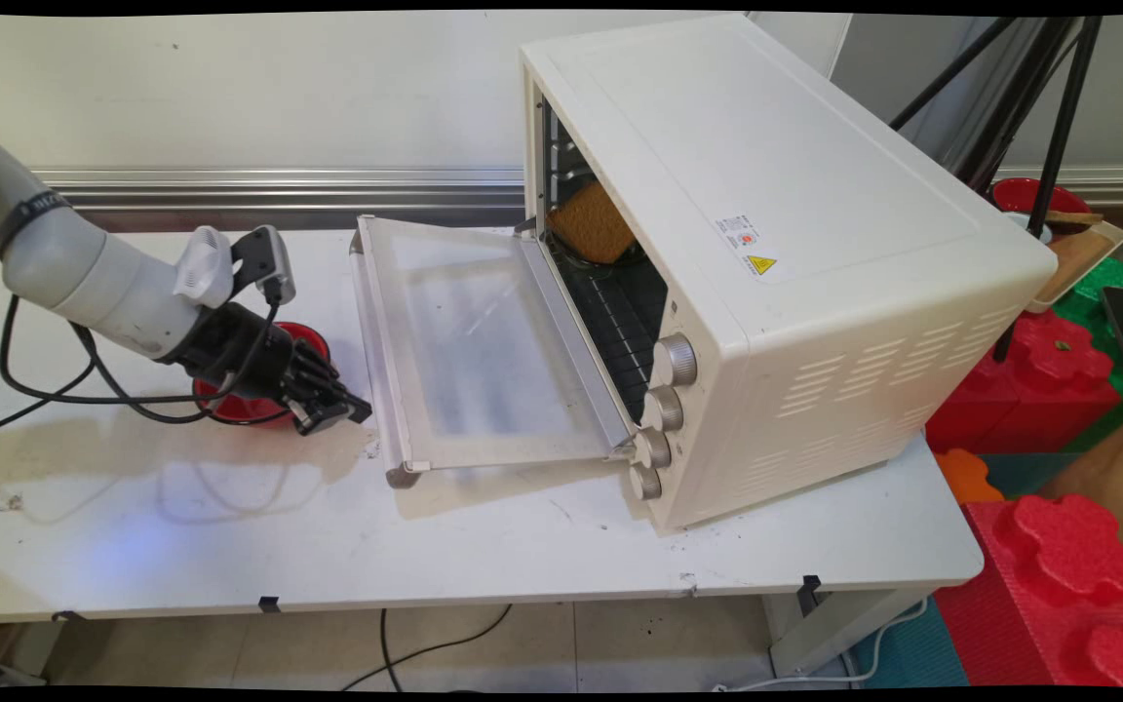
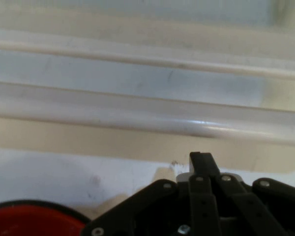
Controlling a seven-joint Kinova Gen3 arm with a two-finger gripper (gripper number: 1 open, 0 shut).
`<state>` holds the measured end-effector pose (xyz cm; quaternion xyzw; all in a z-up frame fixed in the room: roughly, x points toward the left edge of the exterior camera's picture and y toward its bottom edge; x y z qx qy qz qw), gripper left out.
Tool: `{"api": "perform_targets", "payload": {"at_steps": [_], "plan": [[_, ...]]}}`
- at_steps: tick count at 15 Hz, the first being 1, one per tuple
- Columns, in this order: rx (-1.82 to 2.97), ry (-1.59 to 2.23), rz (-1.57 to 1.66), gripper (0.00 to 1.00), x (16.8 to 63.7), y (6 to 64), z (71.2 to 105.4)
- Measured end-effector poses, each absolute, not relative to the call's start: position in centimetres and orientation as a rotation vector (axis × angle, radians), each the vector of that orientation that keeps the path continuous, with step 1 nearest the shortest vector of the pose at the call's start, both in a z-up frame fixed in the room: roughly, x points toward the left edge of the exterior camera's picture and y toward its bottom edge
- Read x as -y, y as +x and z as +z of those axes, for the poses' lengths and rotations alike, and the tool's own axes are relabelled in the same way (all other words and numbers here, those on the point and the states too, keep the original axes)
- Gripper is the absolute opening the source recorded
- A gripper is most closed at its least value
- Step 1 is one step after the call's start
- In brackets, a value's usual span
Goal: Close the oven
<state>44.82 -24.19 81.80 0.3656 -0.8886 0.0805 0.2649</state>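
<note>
From the main view, I have my pincer (image 1: 335,408) low over the worktop (image 1: 522,546), just left of the oven door (image 1: 479,341), which lies folded down and flat, its long handle bar (image 1: 381,356) running near to far across my approach. A red bowl (image 1: 264,400) sits right behind the pincer. Inside the oven (image 1: 766,244) a brown slice of toast (image 1: 591,224) leans on the rack.

From the hand view, the handle bar (image 2: 137,113) stretches side to side straight ahead, close but not touched. The pincer (image 2: 202,169) looks pressed together, holding nothing. The red bowl's (image 2: 34,221) rim shows at lower left.
</note>
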Motion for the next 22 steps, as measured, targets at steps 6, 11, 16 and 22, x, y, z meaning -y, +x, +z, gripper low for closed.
{"api": "perform_targets", "payload": {"at_steps": [6,11,16,22], "plan": [[2.364,0.967,0.259,0.0,24.6,44.1,81.1],[2.329,0.948,0.298,0.0,24.8,44.0,81.5],[2.298,0.929,0.336,0.0,24.9,44.1,82.4],[2.259,0.896,0.381,0.0,25.4,44.1,84.0]]}}
